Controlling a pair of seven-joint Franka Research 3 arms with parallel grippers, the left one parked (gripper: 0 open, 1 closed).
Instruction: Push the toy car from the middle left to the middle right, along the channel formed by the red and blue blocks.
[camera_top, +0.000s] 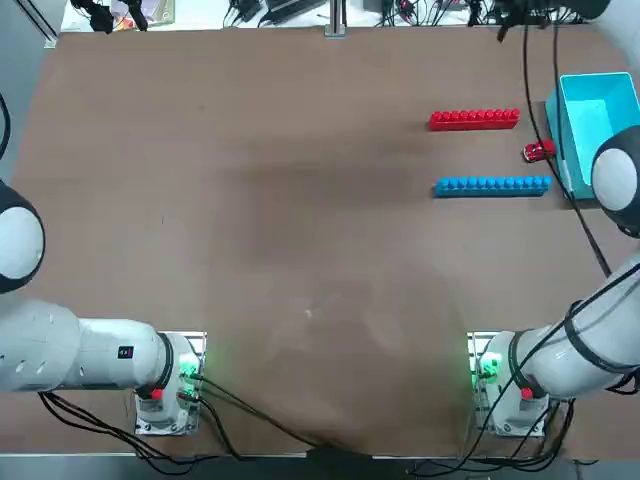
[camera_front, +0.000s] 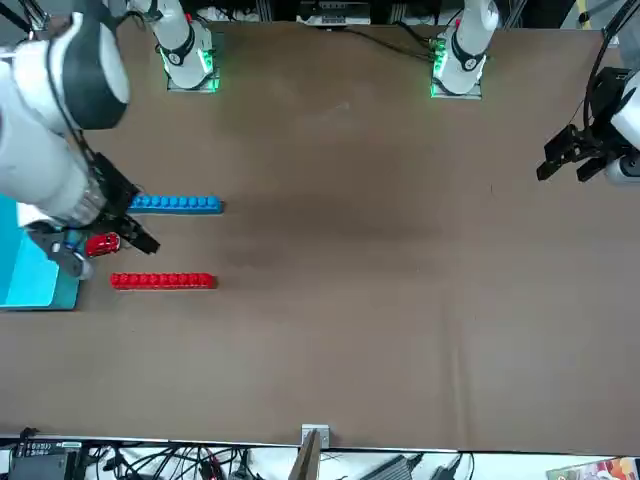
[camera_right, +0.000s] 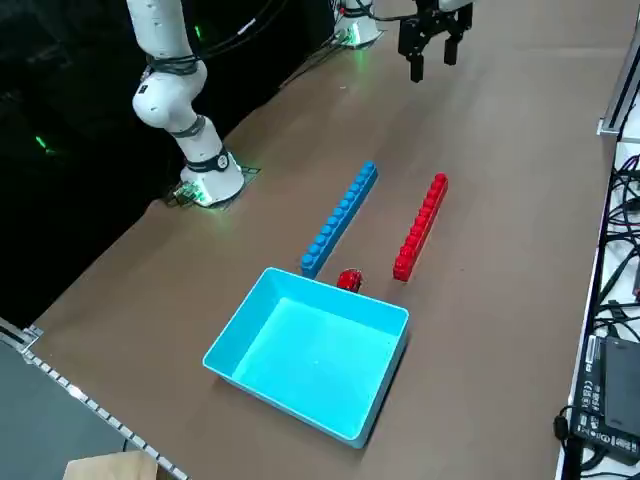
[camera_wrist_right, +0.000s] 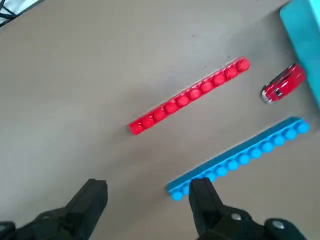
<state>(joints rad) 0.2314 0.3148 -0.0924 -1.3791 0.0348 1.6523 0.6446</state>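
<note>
Light-blue box (camera_right: 310, 350) on the worktop (camera_top: 300, 240), toy car (camera_wrist_right: 283, 83) just beside its left wall.
One open-topped box, bare light-blue floor showing inside; one car, two studded bars, one red (camera_top: 474, 120) and one blue (camera_top: 492, 187), roughly parallel, both left of the box, with one brown channel (camera_top: 475, 153) between; the blue end nearer to the box than the red; the car at the channel's box-side end, just past the red bar's end, contact with the box too close to tell; small, glossy and red, with a rounded body, dark windows and a pale bumper; right claw (camera_wrist_right: 149, 185) raised above the worktop, apart from box and car, released, with fingers spread wide around bare air.
</note>
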